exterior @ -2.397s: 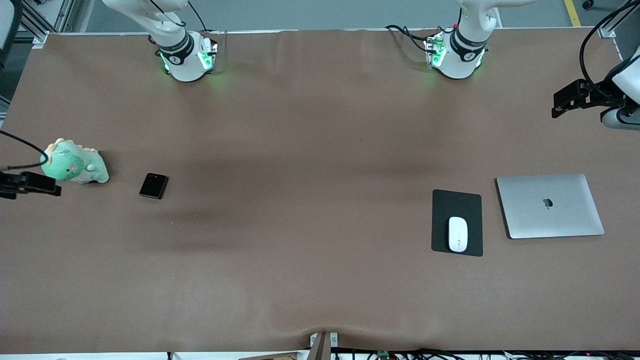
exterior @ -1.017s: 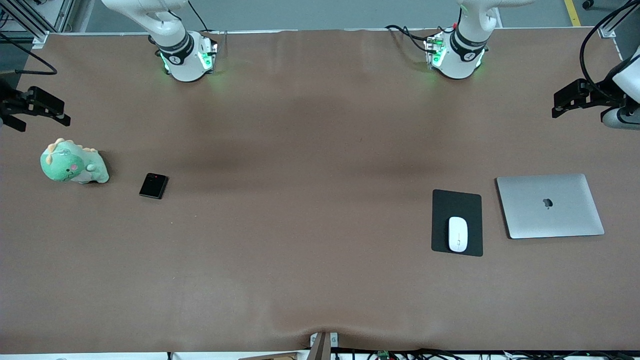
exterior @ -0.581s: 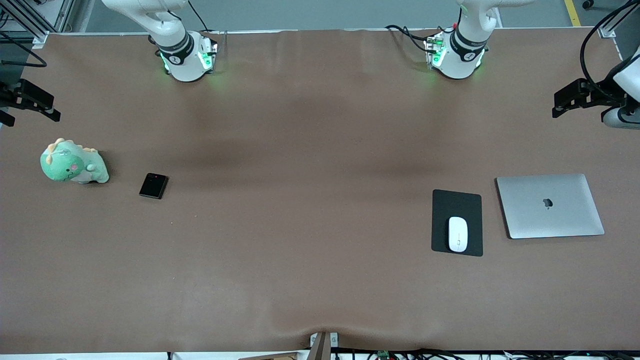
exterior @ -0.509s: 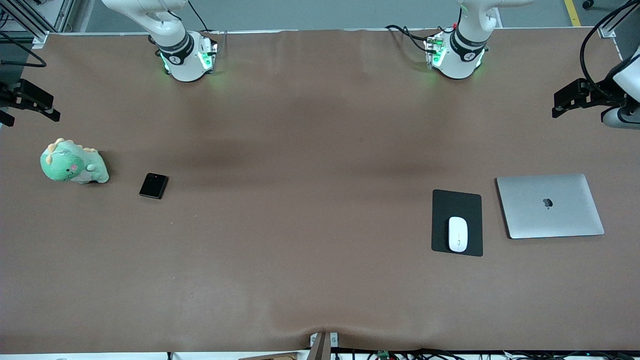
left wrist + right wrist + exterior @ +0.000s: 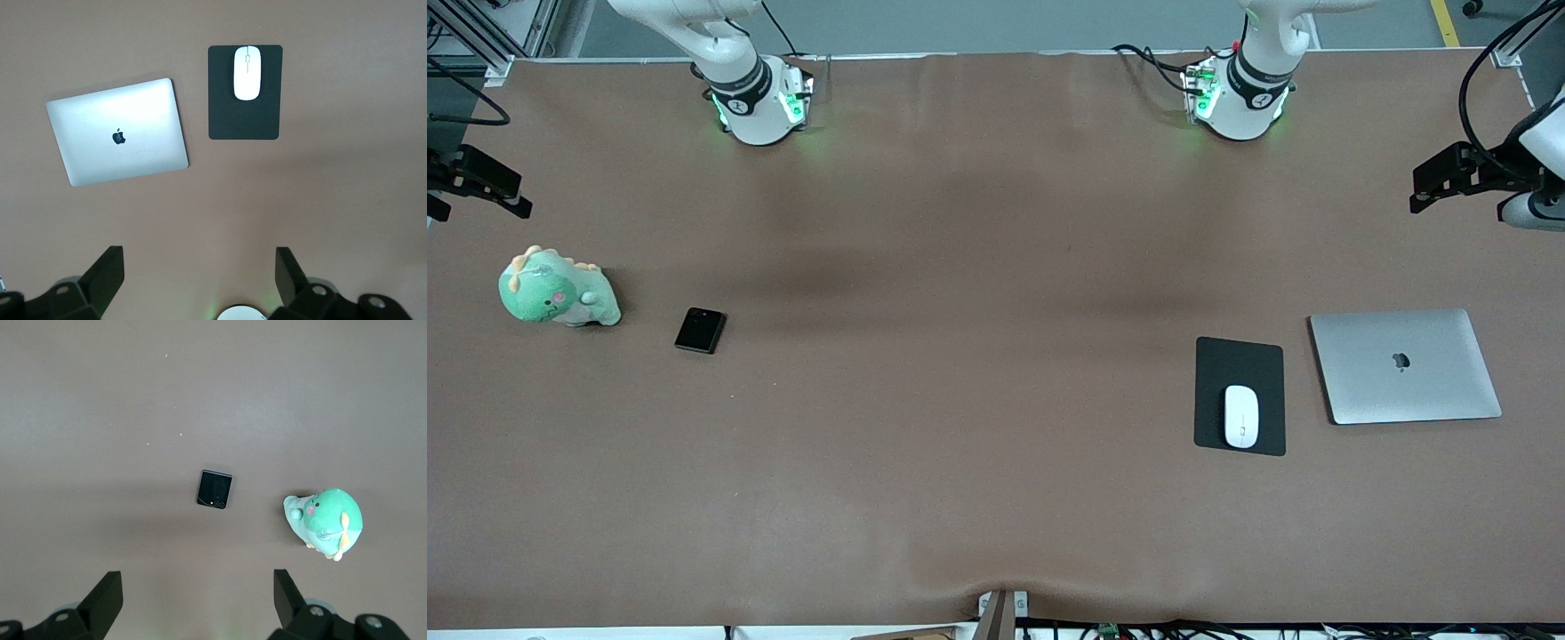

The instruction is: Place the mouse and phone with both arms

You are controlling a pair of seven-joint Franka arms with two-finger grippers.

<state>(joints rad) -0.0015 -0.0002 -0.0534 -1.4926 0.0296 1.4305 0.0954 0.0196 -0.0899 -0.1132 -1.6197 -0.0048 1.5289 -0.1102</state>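
Brown table (image 5: 978,498) | mouse (image 5: 1241,416) on black pad (image 5: 1240,364) beside laptop (image 5: 1405,365); phone (image 5: 700,330) near plush toy (image 5: 558,290) | right gripper (image 5: 476,182) lifted, spread, empty; left gripper (image 5: 1449,173) parked, spread | placement judged complete.

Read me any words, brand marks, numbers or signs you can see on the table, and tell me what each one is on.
No readable words or numbers anywhere.
Apple logo, a sign without letters: on the lid of the closed silver laptop.
Small marks on the bands of both arm bases: too small to read.
The phone, the mouse, the black pad and the green plush toy: no text visible.
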